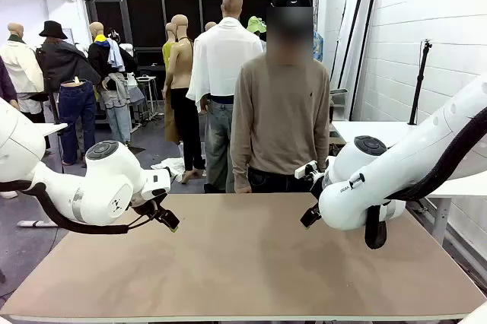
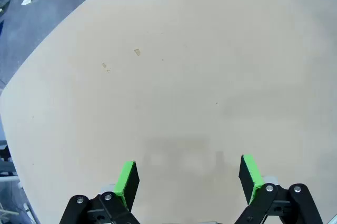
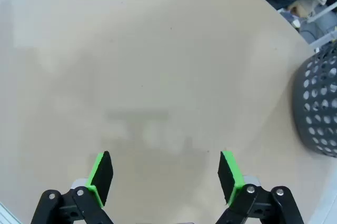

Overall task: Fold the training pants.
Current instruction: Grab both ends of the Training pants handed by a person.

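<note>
The training pants are out of view. My left gripper [image 1: 169, 220] hovers over the left part of the tan table [image 1: 243, 271]. In the left wrist view it [image 2: 188, 174] stands open, green pads [image 2: 126, 177] wide apart with only tabletop between them. My right gripper [image 1: 310, 216] hangs over the right part of the table. Seen from the right wrist, it [image 3: 164, 174] is open too and holds nothing.
A person in a tan sweater [image 1: 280, 111] stands at the far edge of the table, arms down. A dark grey perforated basket [image 3: 318, 108] sits on the table near its edge in the right wrist view.
</note>
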`<state>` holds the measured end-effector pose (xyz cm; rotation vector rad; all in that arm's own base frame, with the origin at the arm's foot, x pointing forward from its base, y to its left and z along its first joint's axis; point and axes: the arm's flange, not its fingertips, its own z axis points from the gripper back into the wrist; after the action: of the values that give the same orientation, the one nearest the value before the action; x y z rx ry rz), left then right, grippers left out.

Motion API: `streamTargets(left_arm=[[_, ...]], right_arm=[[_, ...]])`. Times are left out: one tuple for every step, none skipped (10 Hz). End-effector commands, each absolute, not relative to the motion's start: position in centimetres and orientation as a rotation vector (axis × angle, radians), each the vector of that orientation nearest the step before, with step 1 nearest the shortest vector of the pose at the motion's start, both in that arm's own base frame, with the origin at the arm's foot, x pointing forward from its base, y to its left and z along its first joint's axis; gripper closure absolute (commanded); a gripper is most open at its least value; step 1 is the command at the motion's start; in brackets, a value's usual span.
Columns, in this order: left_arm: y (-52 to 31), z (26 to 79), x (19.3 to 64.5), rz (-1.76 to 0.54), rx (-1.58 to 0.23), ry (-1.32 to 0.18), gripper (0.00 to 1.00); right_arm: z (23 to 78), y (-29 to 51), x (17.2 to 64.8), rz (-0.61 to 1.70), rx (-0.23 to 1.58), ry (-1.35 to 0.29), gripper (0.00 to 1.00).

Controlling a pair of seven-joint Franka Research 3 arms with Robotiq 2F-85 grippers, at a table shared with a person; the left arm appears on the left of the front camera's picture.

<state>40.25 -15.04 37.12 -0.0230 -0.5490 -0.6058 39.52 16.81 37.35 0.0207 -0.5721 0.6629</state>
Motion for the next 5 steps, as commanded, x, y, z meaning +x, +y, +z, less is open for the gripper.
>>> streamTargets(left_arm=[[-15.05,37.12,40.25,-0.606,-0.023,-0.549,0.00],[-15.05,37.12,40.25,-0.606,-0.023,-0.549,0.00],[-15.05,37.12,40.25,-0.606,-0.023,-0.549,0.00],[-15.05,37.12,40.25,-0.606,-0.023,-0.549,0.00],[-15.05,37.12,40.25,-0.606,-0.023,-0.549,0.00]], right_arm=[[37.35,16.81,39.52,0.663,0.021,-0.572,0.00],[37.35,16.81,39.52,0.663,0.021,-0.572,0.00],[37.35,16.81,39.52,0.663,0.021,-0.572,0.00],[37.35,16.81,39.52,0.663,0.021,-0.572,0.00],[37.35,16.81,39.52,0.663,0.021,-0.572,0.00]])
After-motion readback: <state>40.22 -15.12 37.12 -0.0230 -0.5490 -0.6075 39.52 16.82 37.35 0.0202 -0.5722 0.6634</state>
